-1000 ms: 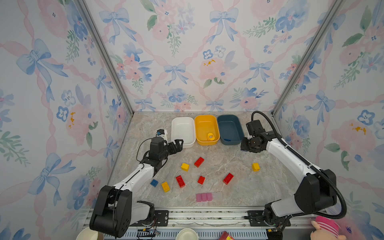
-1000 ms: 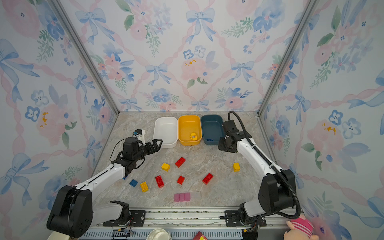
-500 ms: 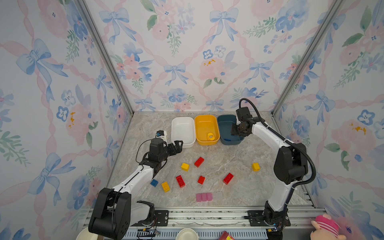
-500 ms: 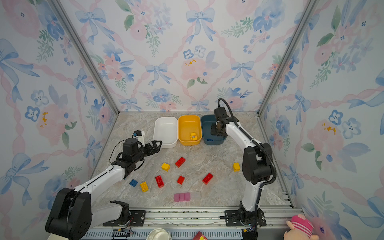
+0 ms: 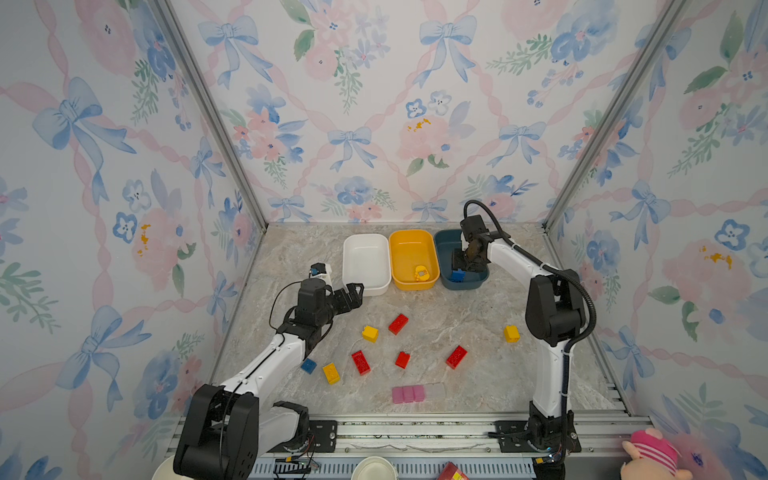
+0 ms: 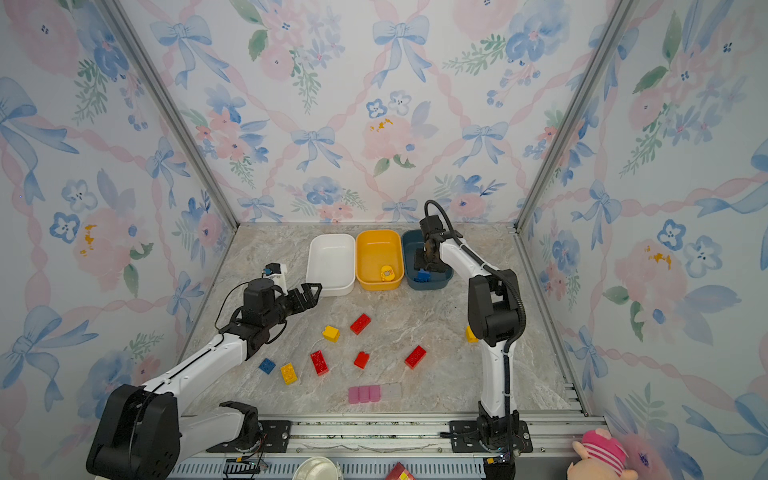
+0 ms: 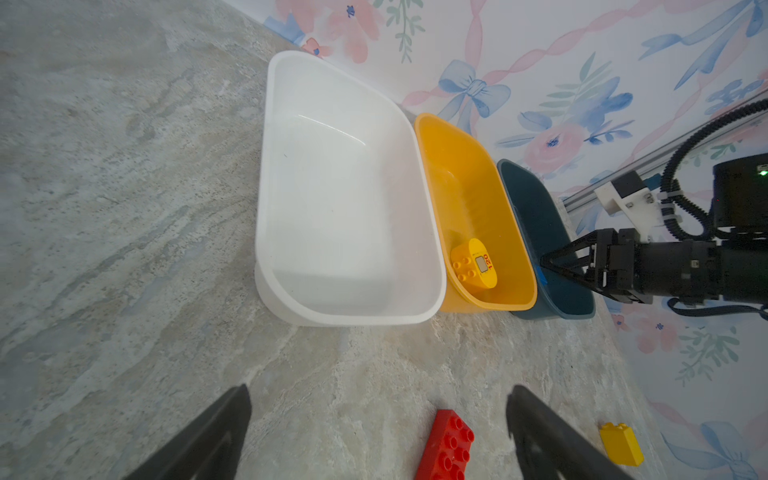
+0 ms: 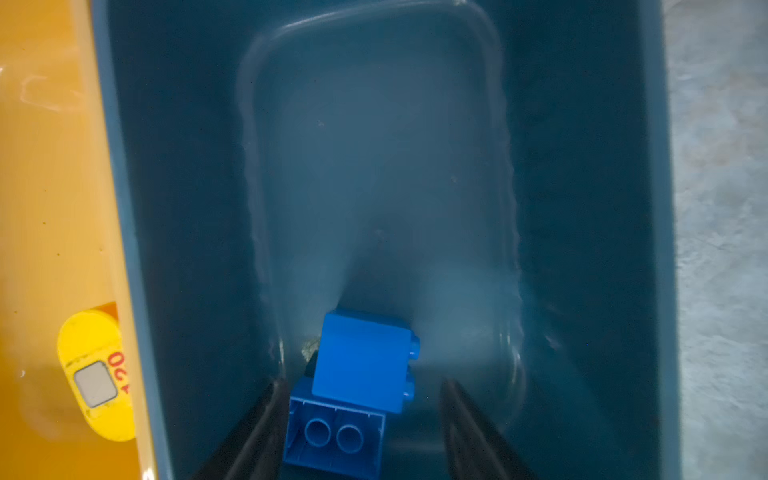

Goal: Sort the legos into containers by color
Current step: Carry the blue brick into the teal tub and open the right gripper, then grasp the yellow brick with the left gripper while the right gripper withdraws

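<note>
My right gripper (image 5: 461, 264) (image 8: 365, 384) reaches down into the dark teal container (image 5: 446, 253), open. Two blue legos (image 8: 361, 357) (image 8: 336, 436) lie on the container's floor between its spread fingers, one leaning on the other. The yellow-orange container (image 5: 411, 249) holds a rounded yellow piece (image 5: 422, 274). Nothing lies in the white container (image 5: 365, 257). My left gripper (image 5: 356, 296) (image 7: 378, 390) hovers open by the white container's front corner, holding nothing. A red lego (image 7: 446, 446) lies on the table beyond its fingers. Red (image 5: 360, 362), yellow (image 5: 369, 333) and blue (image 5: 308, 365) legos are scattered on the marble table.
A pale pink block strip (image 5: 409, 393) lies near the table's front edge. One yellow lego (image 5: 511, 333) sits beside the right arm's upright link. Paper cups (image 5: 374, 469) and a pink plush toy (image 5: 652, 457) sit below the front rail. Patterned walls enclose three sides.
My right arm has swung from beside the teal container to over it and dipped inside, and its jaws have spread wider. The left arm has barely moved.
</note>
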You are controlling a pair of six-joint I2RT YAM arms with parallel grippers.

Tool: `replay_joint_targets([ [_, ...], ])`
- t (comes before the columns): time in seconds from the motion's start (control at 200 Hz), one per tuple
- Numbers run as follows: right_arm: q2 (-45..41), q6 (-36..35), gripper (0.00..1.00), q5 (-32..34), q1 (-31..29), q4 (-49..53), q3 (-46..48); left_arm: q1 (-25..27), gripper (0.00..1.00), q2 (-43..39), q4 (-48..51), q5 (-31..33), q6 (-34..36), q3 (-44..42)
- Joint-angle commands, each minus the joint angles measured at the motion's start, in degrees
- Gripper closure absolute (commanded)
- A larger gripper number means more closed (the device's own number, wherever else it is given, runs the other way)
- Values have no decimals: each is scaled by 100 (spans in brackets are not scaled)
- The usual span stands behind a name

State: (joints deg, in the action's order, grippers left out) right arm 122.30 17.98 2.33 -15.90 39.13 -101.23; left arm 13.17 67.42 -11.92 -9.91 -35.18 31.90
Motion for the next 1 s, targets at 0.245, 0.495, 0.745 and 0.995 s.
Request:
replay_joint_targets([
  [0.245, -284, -84, 26, -125, 48, 70, 40, 140, 3, -117, 357, 203, 104, -53],
  [0.495, -869, -128, 22, -175, 8, 59, 406, 373, 5, -96, 913, 449, 369, 121],
  [0.745, -1753, -197, 11, -298, -38, 186, 1008, 773, 12, 142, 1827, 650, 720, 514],
  [0.995, -2666, -186, 1, -471, -45, 331, 1843, 1428, 18, 564, 2940, 1065, 869, 1141],
])
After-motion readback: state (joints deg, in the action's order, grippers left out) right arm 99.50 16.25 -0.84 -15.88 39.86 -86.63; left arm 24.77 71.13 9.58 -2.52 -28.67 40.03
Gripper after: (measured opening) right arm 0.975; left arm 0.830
